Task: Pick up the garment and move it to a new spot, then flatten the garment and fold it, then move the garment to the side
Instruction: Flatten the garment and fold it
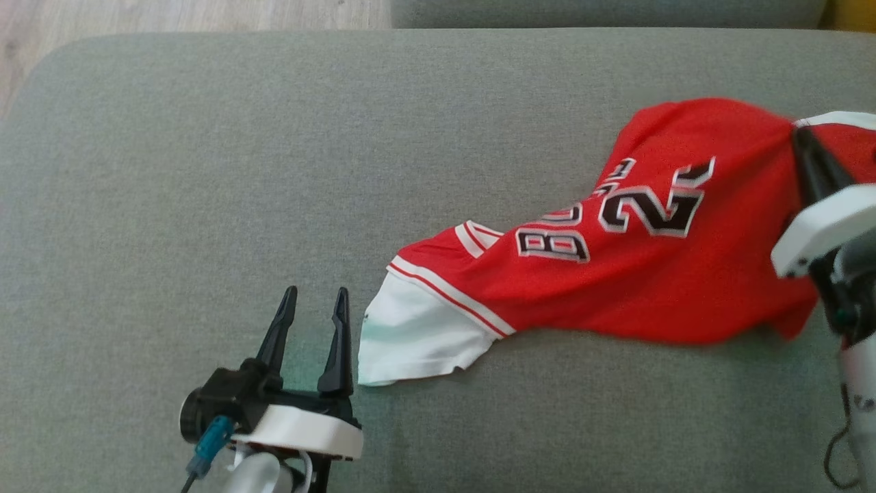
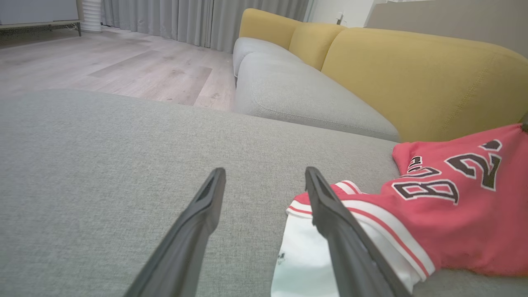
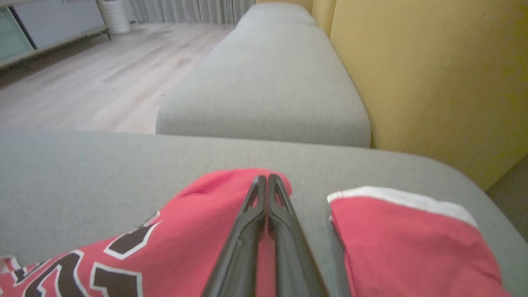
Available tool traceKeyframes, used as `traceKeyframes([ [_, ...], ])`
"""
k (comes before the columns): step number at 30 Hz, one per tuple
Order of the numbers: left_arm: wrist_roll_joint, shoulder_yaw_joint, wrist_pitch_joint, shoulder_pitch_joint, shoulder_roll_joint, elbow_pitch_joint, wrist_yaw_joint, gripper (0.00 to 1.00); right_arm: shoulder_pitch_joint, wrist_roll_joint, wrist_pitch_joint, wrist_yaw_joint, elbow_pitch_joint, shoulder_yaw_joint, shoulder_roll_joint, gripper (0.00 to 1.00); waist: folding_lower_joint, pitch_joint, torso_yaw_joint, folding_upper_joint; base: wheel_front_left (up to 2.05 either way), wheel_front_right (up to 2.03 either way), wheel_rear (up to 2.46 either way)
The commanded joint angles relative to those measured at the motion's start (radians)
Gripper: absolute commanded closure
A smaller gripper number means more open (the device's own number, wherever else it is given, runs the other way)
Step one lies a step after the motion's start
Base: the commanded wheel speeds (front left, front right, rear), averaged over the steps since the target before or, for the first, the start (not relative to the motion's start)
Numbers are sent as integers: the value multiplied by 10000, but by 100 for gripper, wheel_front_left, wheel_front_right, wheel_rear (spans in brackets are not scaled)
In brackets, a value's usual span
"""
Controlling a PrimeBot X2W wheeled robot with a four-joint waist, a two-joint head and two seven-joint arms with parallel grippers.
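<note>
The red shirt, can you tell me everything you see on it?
The red jersey looks like thin, smooth sports cloth, with black letters and numbers edged in white, striped trim and a white end. It lies crumpled and stretched slantwise on the grey cushion. The right gripper has its jaws shut on a bunched bit at one end. The left gripper, jaws open, sits beside the white end; I cannot tell if it touches.

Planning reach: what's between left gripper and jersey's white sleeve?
Just a narrow strip of bare grey cushion between left gripper and white sleeve, head view.
</note>
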Motion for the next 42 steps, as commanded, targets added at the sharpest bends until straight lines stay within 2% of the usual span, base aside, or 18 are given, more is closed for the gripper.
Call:
traceKeyframes([
  [1, 98, 287, -95, -47, 95, -257, -10, 0, -545, -34, -182, 73, -756, 43, -94, 100, 0, 9, -31, 0, 0, 0, 0],
  [4, 94, 275, -95, -60, 111, -315, -12, 0, -755, -255, -32, 73, -1180, -90, 56, 100, 0, 79, -36, 0, 0, 0, 0],
  [7, 104, 266, -95, -134, 121, -372, -17, 0, -1072, -511, 172, 73, -1103, -12, 205, 100, 0, 224, -5, 0, 0, 0, 0],
  [15, 159, 216, -95, -447, 72, -385, -76, 0, -2505, -1795, -159, 73, 781, -197, 371, 100, 0, 598, 346, 0, 0, 0, 0],
  [22, 247, 268, -95, -604, -21, -373, -125, 0, -4078, -3029, -1417, 73, 2534, -798, 726, 100, 0, 888, 633, 0, 0, 0, 0],
  [23, 259, 269, -95, -616, -38, -360, -135, 0, -4214, -3188, -1524, 73, 2830, -912, 819, 71, 0, 899, 648, 0, 0, 0, 0],
  [24, 270, 265, -95, -628, -58, -343, -148, 0, -4321, -3367, -1637, 73, 3104, -945, 877, 0, 0, 908, 666, 0, 0, 0, 0],
  [28, 303, 269, -95, -688, -140, -292, -195, 0, -4674, -3749, -2298, 73, 3943, -1148, 1069, 0, 0, 933, 671, 0, 0, 0, 0],
  [34, 363, 396, -95, -642, -199, -272, -222, 0, -4690, -3781, -3298, 73, 4574, -1048, 1247, 0, 0, 808, 413, 0, 0, 0, 0],
  [42, 478, 556, -95, -434, -230, -355, -257, 0, -3367, -3446, -4234, 73, 3707, -1296, 1499, 0, 0, 315, -52, 0, 0, 0, 0],
])
